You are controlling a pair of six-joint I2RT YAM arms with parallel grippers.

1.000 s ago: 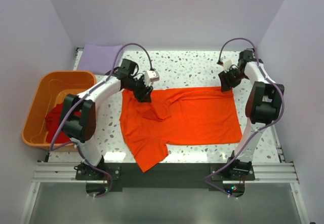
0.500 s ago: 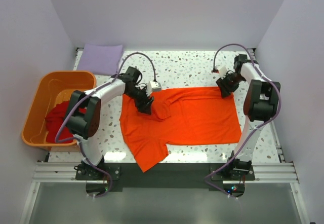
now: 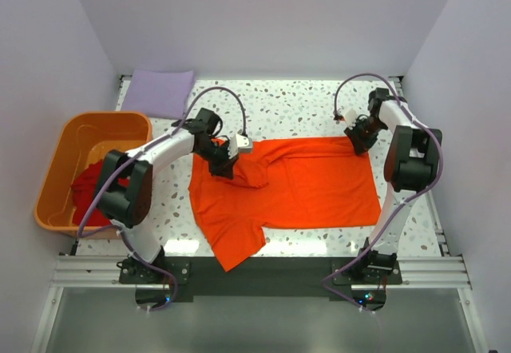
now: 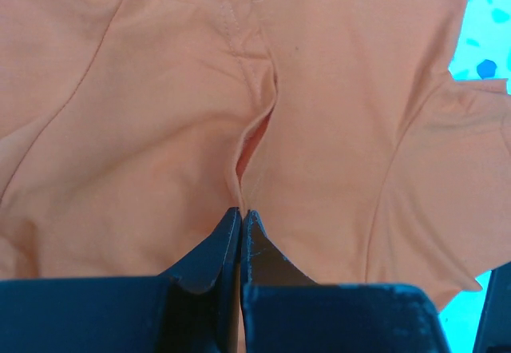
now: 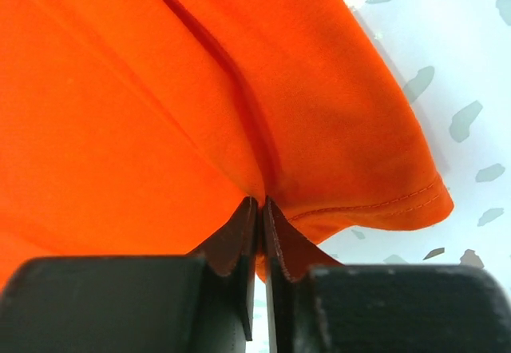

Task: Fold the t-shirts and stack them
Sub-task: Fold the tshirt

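now the bright orange soft cloth t-shirt lies spread mid-frame on the speckled tabletop; left hand clamps it well inside its upper edge and right hand by its upper right corner, seemingly to fold it over.

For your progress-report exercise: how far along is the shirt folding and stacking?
Done: lavender t-shirt lies folded at the far-left corner. In hand: left gripper and right gripper pinch the spread orange t-shirt. Left: folding it, plus the red t-shirt in the tub.
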